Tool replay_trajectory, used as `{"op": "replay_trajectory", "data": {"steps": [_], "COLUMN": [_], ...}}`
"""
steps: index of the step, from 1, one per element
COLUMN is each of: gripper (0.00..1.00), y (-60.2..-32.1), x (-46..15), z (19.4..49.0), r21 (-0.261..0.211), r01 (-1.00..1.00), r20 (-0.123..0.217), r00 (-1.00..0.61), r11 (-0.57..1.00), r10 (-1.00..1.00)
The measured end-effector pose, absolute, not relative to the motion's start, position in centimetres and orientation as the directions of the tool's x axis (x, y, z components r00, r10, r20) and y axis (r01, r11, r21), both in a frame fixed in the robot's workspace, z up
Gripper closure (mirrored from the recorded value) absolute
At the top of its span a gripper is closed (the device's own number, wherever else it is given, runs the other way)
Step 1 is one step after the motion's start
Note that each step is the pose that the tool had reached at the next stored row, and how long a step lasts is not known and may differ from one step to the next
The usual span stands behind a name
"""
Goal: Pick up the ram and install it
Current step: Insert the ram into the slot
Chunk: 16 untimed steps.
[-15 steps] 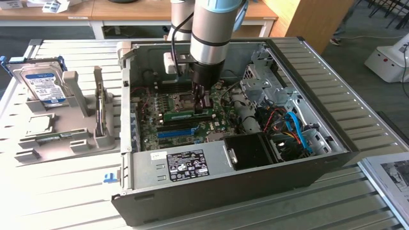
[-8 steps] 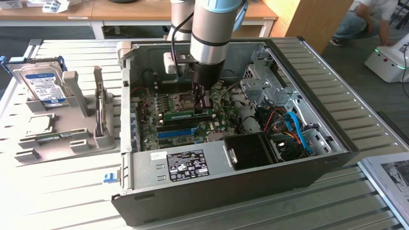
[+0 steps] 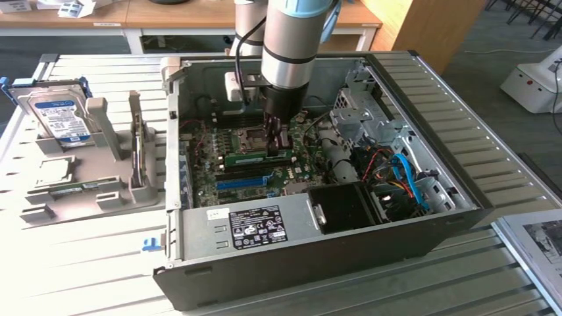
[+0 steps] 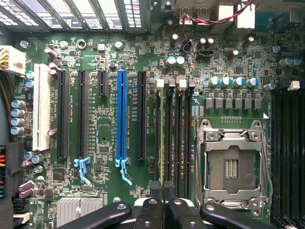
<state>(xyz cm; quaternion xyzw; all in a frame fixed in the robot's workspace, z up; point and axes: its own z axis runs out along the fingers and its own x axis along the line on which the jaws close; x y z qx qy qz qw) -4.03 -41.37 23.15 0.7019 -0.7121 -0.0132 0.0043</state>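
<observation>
- Hand [image 3: 279, 150] [image 4: 162, 190] drawn narrow, pinching the ram [image 3: 247, 158] at one end.
- Ram stands on edge over the motherboard [image 3: 207, 146], beside the CPU socket [image 4: 231, 164]; whether it is seated, cannot tell.

Silver arm [image 3: 290, 46], blue joint cap [image 3: 331, 18], black pincer [image 3: 279, 146].

A white slatted metal table [image 3: 79, 263] fills most of the exterior view, its left half washed pale by bright light. Behind it, pale wooden desks [image 3: 176, 16] on white legs stand along the far edge. A tall wooden panel [image 3: 422, 26] rises at the exterior view's upper right. Beyond it lies grey floor [image 3: 501, 125], with a white boxy unit [image 3: 531, 82] standing on it and dark chair legs [image 3: 527, 10] further back.
</observation>
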Motion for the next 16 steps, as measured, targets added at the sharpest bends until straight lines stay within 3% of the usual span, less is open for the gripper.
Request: {"op": "replay_trajectory", "data": {"steps": [16], "gripper": [0.88], "y": [-41.37], "x": [-4.03], "z": [23.00], "r21": [0.025], "r01": [-1.000], "r20": [-0.012], "r00": [-0.015], "r11": [0.014], "r10": [-1.000]}}
